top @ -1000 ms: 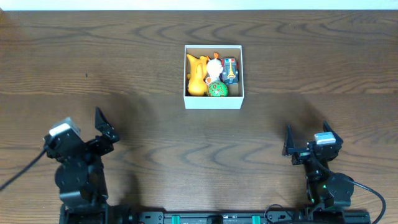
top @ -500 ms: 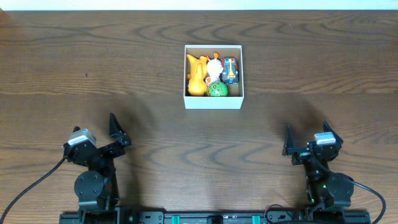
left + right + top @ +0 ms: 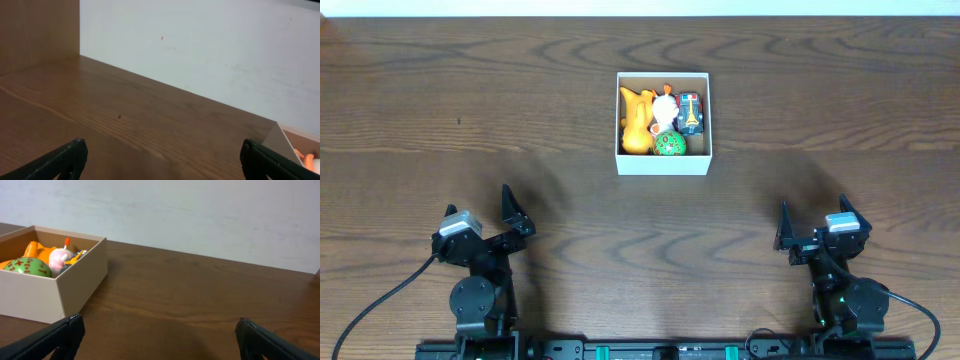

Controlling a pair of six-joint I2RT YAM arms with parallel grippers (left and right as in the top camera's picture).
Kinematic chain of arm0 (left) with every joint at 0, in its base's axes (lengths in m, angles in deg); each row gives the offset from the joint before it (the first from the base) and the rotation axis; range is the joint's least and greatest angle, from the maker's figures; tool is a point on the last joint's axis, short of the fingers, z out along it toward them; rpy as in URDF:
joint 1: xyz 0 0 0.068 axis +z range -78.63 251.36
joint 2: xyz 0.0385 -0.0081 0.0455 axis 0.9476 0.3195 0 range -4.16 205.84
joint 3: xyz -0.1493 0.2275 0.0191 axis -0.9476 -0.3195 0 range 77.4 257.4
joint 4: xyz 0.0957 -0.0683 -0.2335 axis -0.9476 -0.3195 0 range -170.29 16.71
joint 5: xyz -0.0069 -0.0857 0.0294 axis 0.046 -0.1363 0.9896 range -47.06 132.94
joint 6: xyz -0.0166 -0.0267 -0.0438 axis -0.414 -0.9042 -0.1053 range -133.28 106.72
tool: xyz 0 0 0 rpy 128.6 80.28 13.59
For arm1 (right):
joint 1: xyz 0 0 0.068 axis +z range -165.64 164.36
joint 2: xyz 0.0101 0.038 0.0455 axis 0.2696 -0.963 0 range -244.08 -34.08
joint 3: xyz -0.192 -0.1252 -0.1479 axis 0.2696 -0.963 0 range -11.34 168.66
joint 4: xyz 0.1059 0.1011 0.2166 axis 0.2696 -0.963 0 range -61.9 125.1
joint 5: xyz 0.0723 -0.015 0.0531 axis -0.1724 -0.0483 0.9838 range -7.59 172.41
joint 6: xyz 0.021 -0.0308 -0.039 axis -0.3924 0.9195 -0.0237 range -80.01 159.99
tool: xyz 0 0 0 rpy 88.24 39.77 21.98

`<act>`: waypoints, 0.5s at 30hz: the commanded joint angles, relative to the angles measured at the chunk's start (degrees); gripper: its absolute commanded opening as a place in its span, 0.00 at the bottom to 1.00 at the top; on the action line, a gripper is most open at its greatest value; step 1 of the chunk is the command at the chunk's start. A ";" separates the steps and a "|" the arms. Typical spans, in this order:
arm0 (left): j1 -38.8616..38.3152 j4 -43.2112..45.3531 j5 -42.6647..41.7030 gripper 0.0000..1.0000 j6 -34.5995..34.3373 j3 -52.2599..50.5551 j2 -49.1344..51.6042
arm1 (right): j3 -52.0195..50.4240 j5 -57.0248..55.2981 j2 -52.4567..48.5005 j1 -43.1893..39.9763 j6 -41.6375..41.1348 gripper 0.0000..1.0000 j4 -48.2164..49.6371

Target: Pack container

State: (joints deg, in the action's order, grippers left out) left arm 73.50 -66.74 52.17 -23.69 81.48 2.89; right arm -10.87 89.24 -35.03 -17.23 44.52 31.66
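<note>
Toys (image 3: 638, 125) inside container (image 3: 663, 164), wooden table (image 3: 520, 100) around

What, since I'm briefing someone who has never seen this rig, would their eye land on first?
The white-walled container mid-table stands out on the dark wood table, crowded with a bright orange figure, a green ball and a blue car. At the near edge, the left gripper and right gripper sit apart from it, fingers open and empty.
</note>
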 commanded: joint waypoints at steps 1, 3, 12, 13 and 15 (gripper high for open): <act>-0.24 0.57 -0.31 0.98 0.72 -1.75 -1.31 | -0.13 -0.15 0.46 0.52 -0.87 0.99 -0.22; -0.24 0.92 -1.18 0.98 0.72 -2.69 -2.03 | -0.13 -0.15 0.46 0.52 -0.87 0.99 -0.22; -0.24 0.33 -4.35 0.98 0.70 -3.85 -2.95 | -0.13 -0.15 0.46 0.52 -0.87 0.99 -0.22; -0.24 -0.17 -5.35 0.98 0.70 -3.85 -2.95 | -0.13 -0.15 0.46 0.52 -0.87 0.99 -0.22; -0.24 -1.44 -6.88 0.98 0.72 -3.85 -2.95 | -0.13 -0.15 0.44 0.52 -0.87 0.99 -0.22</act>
State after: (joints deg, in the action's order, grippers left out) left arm 73.50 -67.55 48.22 -23.71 77.76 0.49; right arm -10.87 89.24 -35.03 -17.23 44.52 31.64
